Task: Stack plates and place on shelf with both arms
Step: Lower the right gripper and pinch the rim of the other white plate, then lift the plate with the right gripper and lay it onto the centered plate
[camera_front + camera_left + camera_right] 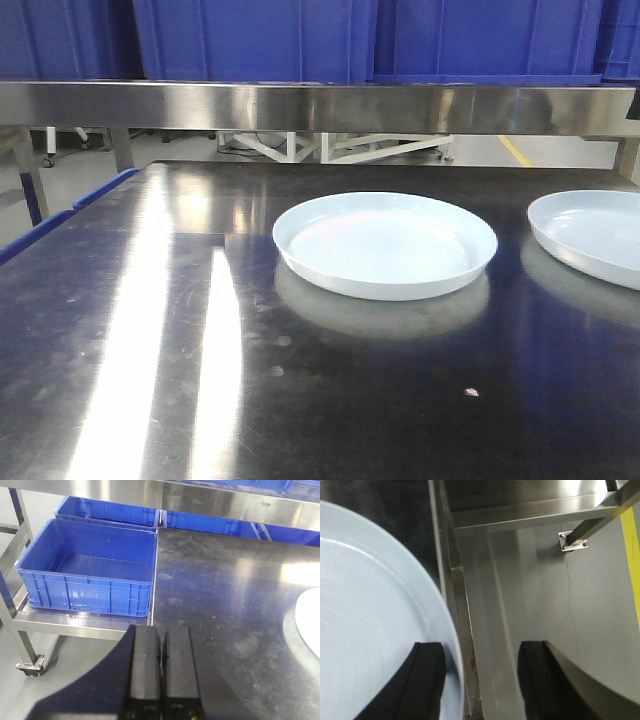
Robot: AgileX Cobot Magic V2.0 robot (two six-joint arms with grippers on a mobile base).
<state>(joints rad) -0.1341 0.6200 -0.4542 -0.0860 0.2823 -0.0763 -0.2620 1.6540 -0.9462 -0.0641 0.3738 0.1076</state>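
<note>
One glossy pale bluish-white round plate [385, 243] lies mid-table on the scuffed dark steel table [150, 330]. The second identical plate [375, 630] sits at the table's right edge, its low upturned rim between the spread right gripper [480, 647] fingers. A poor pinch could let the slick, shallow rim slip or tip off that edge. The left gripper [161, 630], pressed together and empty, hovers at the table's left edge, near a ribbed blue plastic crate [90, 565].
</note>
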